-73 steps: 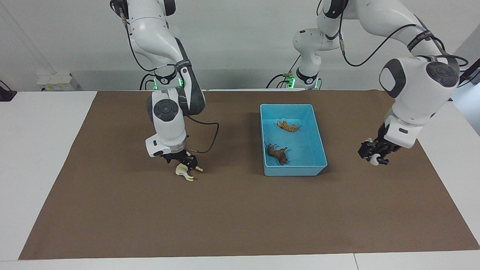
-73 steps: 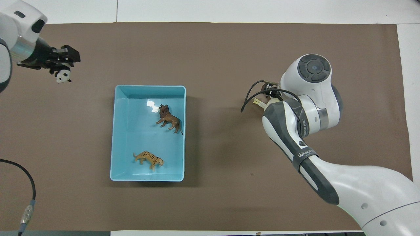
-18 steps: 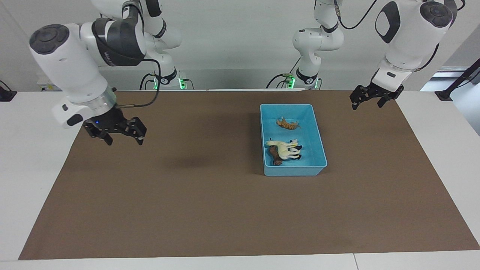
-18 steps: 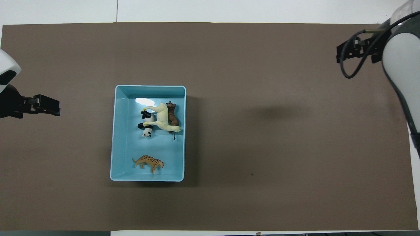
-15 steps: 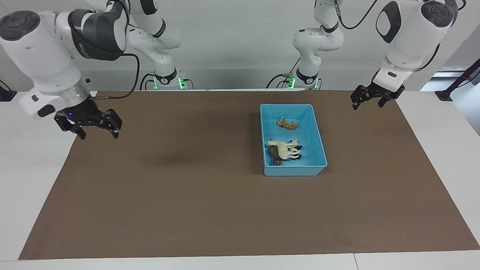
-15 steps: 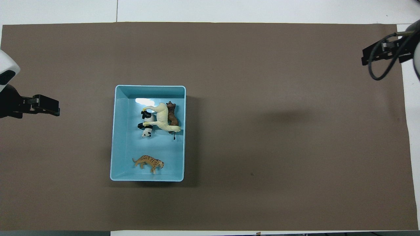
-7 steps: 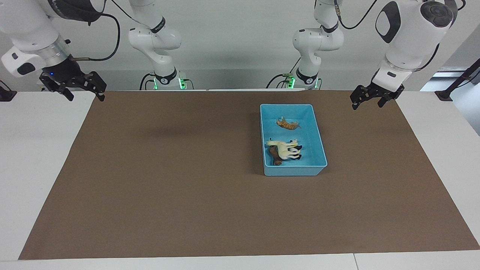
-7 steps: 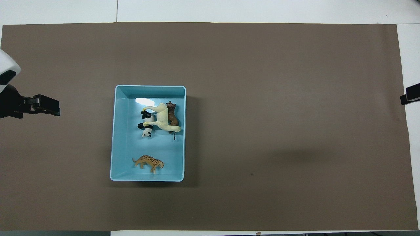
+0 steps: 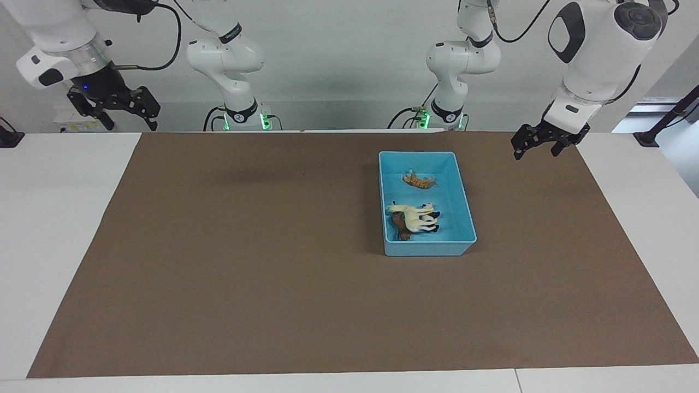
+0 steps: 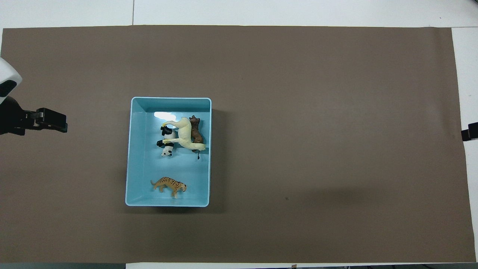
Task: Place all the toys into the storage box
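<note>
Box: the blue storage box [image 10: 130,149] is seen left of centre in the overhead frame, on the brown mat [image 10: 298,112] over the worktop [image 9: 54,218].
Toys: all four lie inside it; the tiger [image 10: 168,184] in the lower part, and the horse [image 10: 183,135], lion [image 10: 195,131] and panda [image 10: 166,142] bunched touching in the upper part.
Change, right end effector [image 9: 113,109]: over the last second it has been lifted from the mat's edge to the upper left of the facing frame, above the worktop's corner; fingers spread, nothing held.
Change, left end effector [image 9: 540,143]: since the first pictures it has risen and opened; it waits at the upper right of the facing frame, spread and empty.
Meaning: no toy is left on the mat, so the task is judged complete and the arms are judged to be retreating.
</note>
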